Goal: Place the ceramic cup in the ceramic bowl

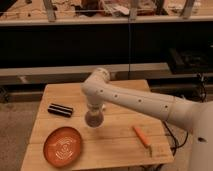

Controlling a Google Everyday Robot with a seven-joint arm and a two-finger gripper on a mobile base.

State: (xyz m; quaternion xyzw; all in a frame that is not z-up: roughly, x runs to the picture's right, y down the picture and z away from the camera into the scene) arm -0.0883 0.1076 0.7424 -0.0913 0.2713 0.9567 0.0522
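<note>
One arm, one cup, and the job looks about halfway there. The gripper point(94, 113) hangs over the middle of the wooden table point(120, 95), pointing straight down, and the ceramic cup point(94, 119) sits right at its tip, so I read it as clamped on the cup and carrying it a little above the tabletop, though the cup's underside is too dark to be sure it's fully clear. The ceramic bowl point(63, 145) is at the near left of the table, near the cup but still apart from it.

To do this bit well, I'd keep the cup upright and high enough to clear the bowl's low rim, slide it near and left until it's over the pale rings in the centre, then lower gently before letting go. Dropping it from height risks a ceramic-on-ceramic clack or a tip-over, since the dish is shallow.

Not much in the way: a black bar point(60, 109) lies behind the bowl, and an orange carrot-like thing point(140, 135) is off to the right.
</note>
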